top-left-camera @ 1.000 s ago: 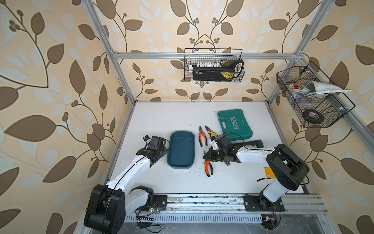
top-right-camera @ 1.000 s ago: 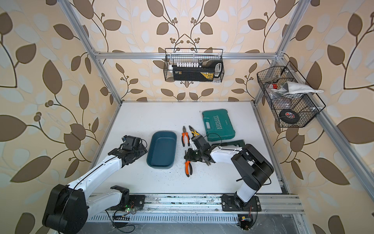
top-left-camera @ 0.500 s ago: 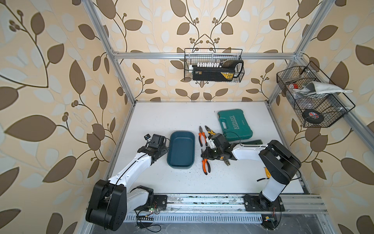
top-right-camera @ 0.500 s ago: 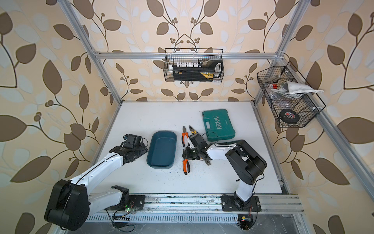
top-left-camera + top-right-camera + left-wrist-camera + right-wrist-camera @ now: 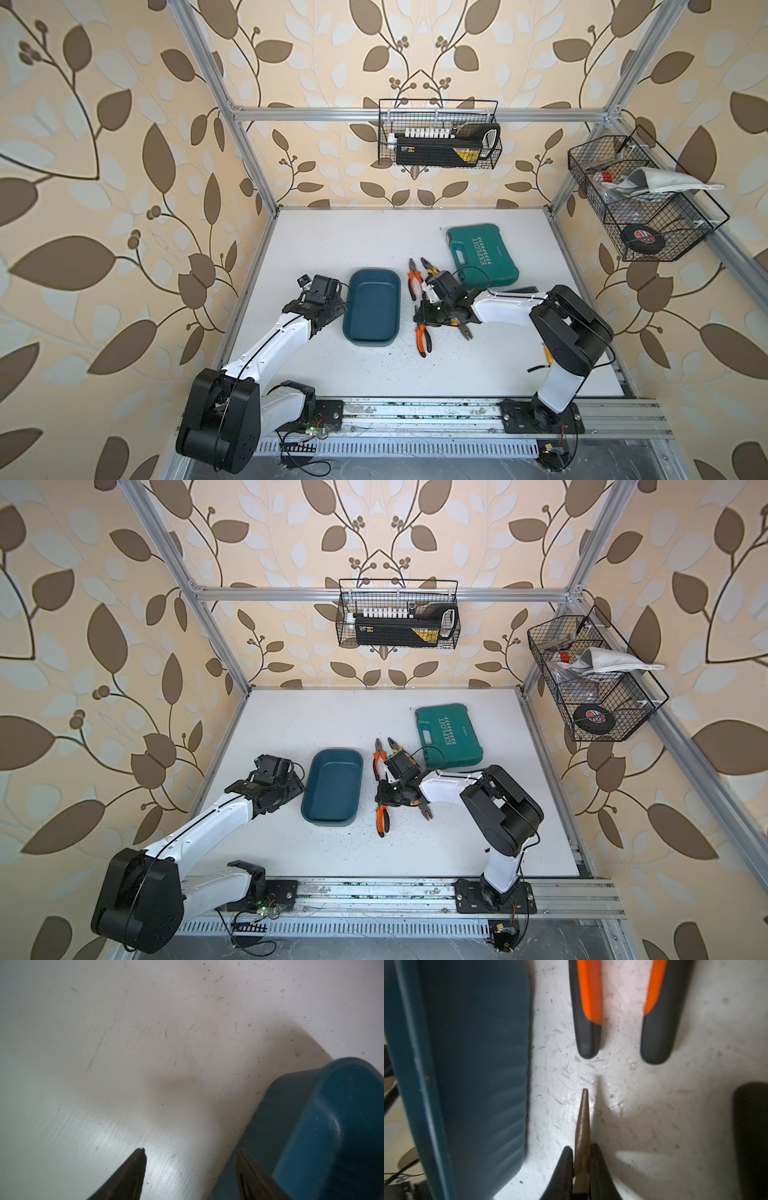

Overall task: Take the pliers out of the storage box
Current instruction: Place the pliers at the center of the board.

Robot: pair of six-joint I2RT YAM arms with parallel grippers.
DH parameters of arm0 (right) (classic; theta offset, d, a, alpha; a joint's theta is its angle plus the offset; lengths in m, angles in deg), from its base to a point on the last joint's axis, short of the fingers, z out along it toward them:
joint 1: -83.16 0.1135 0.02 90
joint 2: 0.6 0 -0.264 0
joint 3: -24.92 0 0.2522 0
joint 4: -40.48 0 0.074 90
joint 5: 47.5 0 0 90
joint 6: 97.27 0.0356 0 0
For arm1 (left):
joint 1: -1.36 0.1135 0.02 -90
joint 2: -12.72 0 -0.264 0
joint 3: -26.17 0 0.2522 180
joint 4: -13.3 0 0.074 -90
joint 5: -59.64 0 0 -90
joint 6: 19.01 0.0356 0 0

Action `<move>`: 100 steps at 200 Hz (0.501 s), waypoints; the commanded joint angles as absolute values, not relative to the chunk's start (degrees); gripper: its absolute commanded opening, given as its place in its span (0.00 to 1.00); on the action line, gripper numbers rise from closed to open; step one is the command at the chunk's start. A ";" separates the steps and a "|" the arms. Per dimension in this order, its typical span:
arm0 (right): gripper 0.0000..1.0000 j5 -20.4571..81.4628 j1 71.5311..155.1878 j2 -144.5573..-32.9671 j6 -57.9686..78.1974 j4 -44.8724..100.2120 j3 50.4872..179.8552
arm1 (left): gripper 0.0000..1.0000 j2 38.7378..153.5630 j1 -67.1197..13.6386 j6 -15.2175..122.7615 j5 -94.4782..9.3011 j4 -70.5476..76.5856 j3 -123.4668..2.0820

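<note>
The storage box (image 5: 372, 306) sits on the white bench (image 5: 353, 241) between the two arms. It is a shallow dark teal plastic tray with rounded corners and a smooth, bare floor, and no pliers lie in it. All four pairs are out on the bench, on the box's long side toward the right arm.

The right gripper (image 5: 581, 1147) is low over the bench. Its black jaws are drawn narrow and pressed against both sides of the slim, tapering brown metal nose of the long-nosed pliers (image 5: 583, 1118). The orange-and-black handles of that pair lie flat on the bench, pointing toward its near edge. Past the nose tip and apart from it are the rounded, rubbery handle ends of the second orange pliers (image 5: 588, 1007), which lie roughly parallel to the box wall. Beside these, the yellow pliers (image 5: 429, 266) are half hidden under the right wrist. Of the fourth pliers (image 5: 466, 331) only the blunt dark head shows from beneath the right arm.

The left gripper (image 5: 190, 1149) hangs on the other side of the box, jaws spread wide with only scuffed bench between them. One finger is just beside the box's glossy outer wall. The bench is matt white, flecked with scratches and dark specks. Behind the pliers lies a green moulded case (image 5: 482, 255) with a carry handle
</note>
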State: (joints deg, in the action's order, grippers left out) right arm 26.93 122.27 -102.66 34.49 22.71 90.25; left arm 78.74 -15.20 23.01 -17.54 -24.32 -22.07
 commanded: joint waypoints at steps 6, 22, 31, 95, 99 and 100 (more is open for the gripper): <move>0.36 33.55 122.09 -104.15 31.33 17.55 89.86 | 0.72 78.45 -15.34 24.23 -18.31 -23.76 -23.38; 0.42 34.21 122.18 -103.39 31.15 16.93 89.84 | 0.72 78.36 -15.34 24.23 -18.30 -23.72 -23.40; 0.43 34.39 122.27 -102.88 31.22 16.58 89.79 | 0.72 78.38 -15.36 24.32 -18.40 -23.83 -23.45; 0.43 36.51 122.79 -96.78 30.81 13.45 90.14 | 0.71 78.11 -15.34 24.51 -18.67 -23.69 -23.44; 0.43 36.79 122.92 -96.32 30.67 13.02 90.18 | 0.71 78.11 -15.34 24.50 -18.60 -23.69 -23.43; 0.43 36.83 122.95 -96.27 30.60 12.93 90.18 | 0.71 78.11 -15.34 24.50 -18.59 -23.68 -23.39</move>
